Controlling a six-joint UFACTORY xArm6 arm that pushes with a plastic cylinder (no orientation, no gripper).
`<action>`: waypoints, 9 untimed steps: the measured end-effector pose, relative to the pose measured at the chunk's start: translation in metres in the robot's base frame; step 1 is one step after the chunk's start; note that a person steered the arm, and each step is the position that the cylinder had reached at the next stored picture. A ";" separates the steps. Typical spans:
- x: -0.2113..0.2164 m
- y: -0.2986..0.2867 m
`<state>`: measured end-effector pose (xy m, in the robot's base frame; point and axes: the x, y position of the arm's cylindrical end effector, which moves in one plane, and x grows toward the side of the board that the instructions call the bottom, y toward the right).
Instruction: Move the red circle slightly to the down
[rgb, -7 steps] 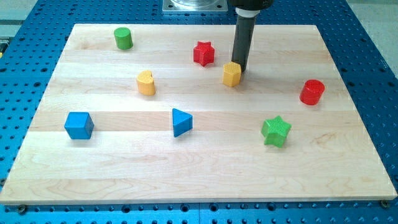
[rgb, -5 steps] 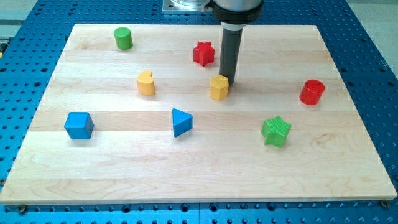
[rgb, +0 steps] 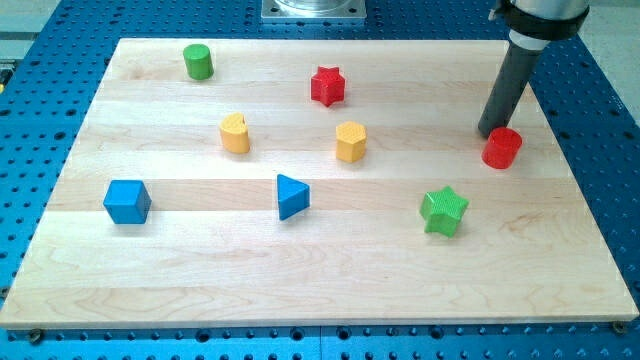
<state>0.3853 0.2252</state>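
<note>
— While everything sits where it does, what is the biggest thing you see?

— A pale wooden board (rgb: 320, 270) fills most of the frame, lying on a blue perforated table (rgb: 30, 200). A grey metal mount (rgb: 314, 9) shows at the top centre edge.

— And the arm?

— A dark rod (rgb: 510, 85) comes down from the upper right corner. My tip (rgb: 488, 134) rests on the board just at the upper-left edge of the red circle (rgb: 502, 148) — touching it or nearly so; I cannot tell which. It has no fingers, so nothing spreads or pinches; it is a plain rod end.

— Where is the red circle itself?

— At the right of the board, about mid-height, near the right edge.

— The other blocks?

— A green star (rgb: 443, 211) lies below and to the left of the red circle, apart from it. A blue cube (rgb: 127, 201) sits at the left, a blue triangle (rgb: 291, 196) near the centre. A yellow hexagon (rgb: 350, 142) is just above centre-right, a yellow heart (rgb: 235, 133) to its left, well apart. A red star (rgb: 327, 86) lies in the upper middle — and a green cylinder (rgb: 198, 62) in the upper left.
</note>
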 end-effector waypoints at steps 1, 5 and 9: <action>0.014 0.002; 0.071 0.060; 0.076 0.077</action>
